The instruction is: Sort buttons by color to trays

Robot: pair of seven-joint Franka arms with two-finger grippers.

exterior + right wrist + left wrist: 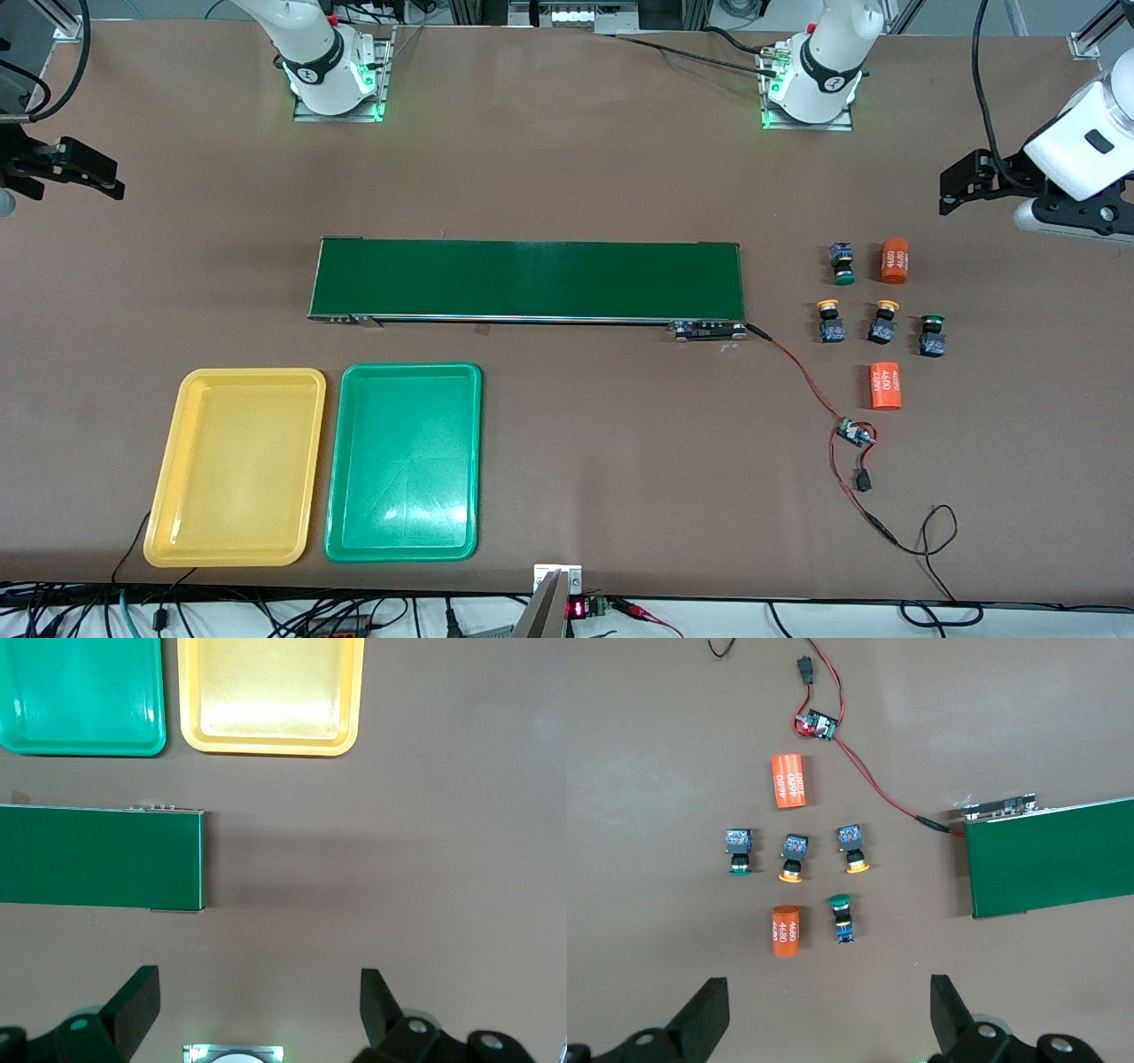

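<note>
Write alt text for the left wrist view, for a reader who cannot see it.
Four buttons, two green-capped and two yellow-capped, lie on a brown table with two orange cylinders among them, below the open left gripper. One end of a dark green belt shows beside them, with a red wire running to a small circuit board.

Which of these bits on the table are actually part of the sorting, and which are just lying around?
Part of the job:
yellow buttons
green buttons
yellow tray
green tray

Lying about:
orange cylinders
green belt
small circuit board
</note>
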